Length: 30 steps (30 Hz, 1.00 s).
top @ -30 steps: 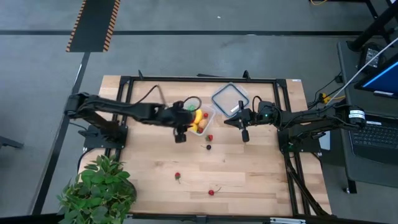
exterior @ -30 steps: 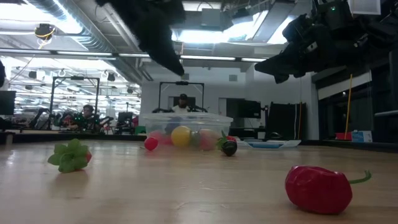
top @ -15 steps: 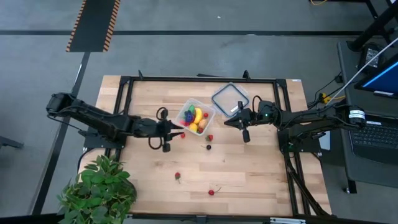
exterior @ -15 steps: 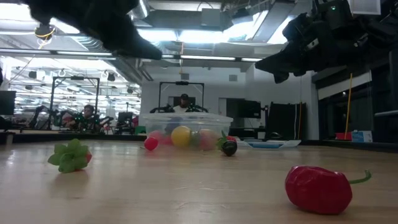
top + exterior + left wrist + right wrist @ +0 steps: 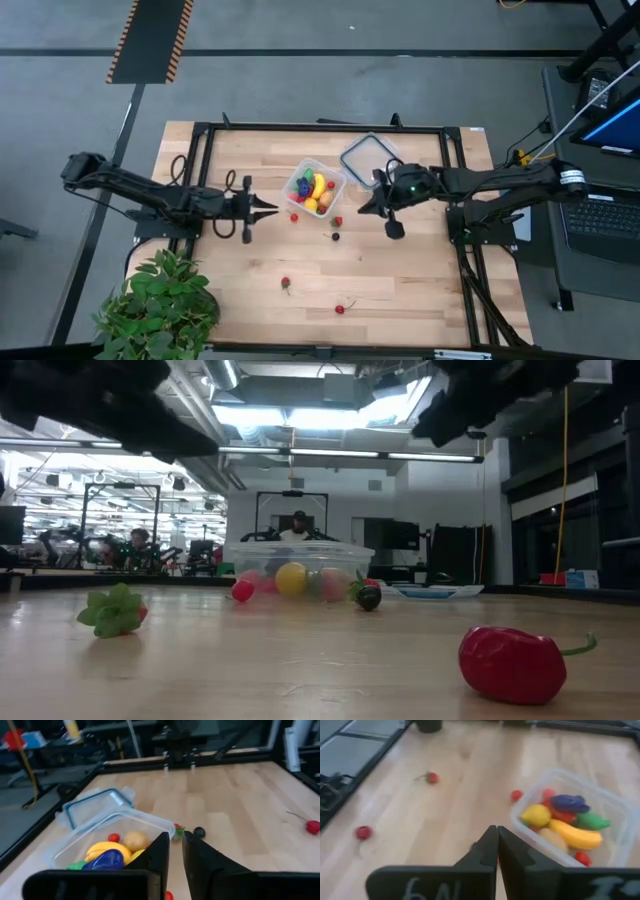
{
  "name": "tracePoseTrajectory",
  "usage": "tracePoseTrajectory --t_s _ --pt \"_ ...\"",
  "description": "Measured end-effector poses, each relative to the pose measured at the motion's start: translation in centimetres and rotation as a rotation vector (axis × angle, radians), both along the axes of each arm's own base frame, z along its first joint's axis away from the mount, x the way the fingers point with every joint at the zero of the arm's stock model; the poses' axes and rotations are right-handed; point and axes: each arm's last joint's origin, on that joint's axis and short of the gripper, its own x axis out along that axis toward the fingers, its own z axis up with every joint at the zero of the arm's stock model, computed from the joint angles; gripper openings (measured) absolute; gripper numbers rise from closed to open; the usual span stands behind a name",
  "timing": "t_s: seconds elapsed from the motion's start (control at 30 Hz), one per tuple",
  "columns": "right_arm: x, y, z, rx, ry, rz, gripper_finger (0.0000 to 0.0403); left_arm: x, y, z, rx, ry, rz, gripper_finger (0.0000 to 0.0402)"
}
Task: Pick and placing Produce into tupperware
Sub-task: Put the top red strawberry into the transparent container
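The clear tupperware [image 5: 315,188] stands on the table's far middle, holding a yellow banana, a blue-purple piece and other produce [image 5: 568,834]. Loose produce lies on the wood: a red piece [image 5: 294,217] and another red one [image 5: 338,221] by the tub's near side, a dark one [image 5: 335,237], and two red ones [image 5: 286,285] [image 5: 341,309] toward the near edge. My left gripper [image 5: 272,208] hovers left of the tub, pointing at it, with a narrow gap [image 5: 174,837] and nothing in it. My right gripper [image 5: 362,208] hangs right of the tub, shut [image 5: 494,831] and holding nothing.
The flat clear lid [image 5: 370,157] lies on the wood behind and to the right of the tub. A leafy potted plant [image 5: 160,305] fills the near left corner. A black frame rail [image 5: 320,128] runs around the table. Bare wood lies between the tub and the near edge.
My left gripper has drawn back from over the tupperware toward the table's left edge, tipping from pointing down to nearly level. My right gripper has risen and turned, its tips moving toward the near edge. The produce has stayed where it was.
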Motion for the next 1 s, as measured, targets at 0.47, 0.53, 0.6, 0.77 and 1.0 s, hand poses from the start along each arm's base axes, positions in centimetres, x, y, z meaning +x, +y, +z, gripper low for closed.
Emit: tracePoseTrajectory --t_s 0.47,0.53,0.6,0.77,1.0 --pt "1.1 6.0 -2.5 -0.075 0.137 -0.038 0.0014 -3.1 0.5 -1.9 -0.002 -0.089 -0.031 0.0008" --pt "1.7 6.7 -3.4 -0.089 0.155 -0.028 0.0014 -3.2 0.4 -2.0 -0.008 -0.095 -0.058 0.0003" --pt "2.3 7.1 -4.6 -0.109 0.189 -0.029 0.0014 -3.2 0.3 -1.9 -0.014 -0.098 -0.086 0.0001" --pt "3.3 7.4 -6.8 -0.171 0.245 -0.008 0.0014 -3.2 0.3 -1.9 -0.017 -0.099 -0.095 0.0010" --pt "4.1 6.7 -7.2 -0.236 0.218 -0.025 0.0014 -3.2 0.3 -1.9 -0.067 -0.102 -0.086 0.0027"
